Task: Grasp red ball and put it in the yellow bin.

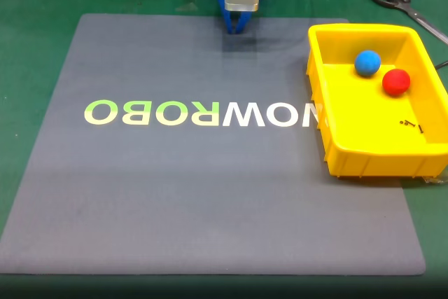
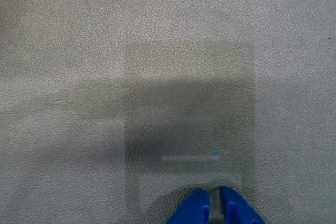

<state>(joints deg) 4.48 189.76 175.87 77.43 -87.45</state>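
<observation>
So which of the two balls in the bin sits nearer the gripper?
The blue ball; in the fixed view it lies up-left of the red ball, closer to the gripper.

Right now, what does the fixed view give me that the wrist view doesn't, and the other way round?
Fixed view alone: the yellow bin at the right, with the red ball and blue ball lying inside it, close together; scissors on the green table; the lettering across the mat.

Wrist view alone: the mat's grain up close, the arm's shadow on it, and a thin gap between the pincer tips, which hold nothing.

Both: the grey mat and the blue pincer, over the mat's far edge in the fixed view.
</observation>
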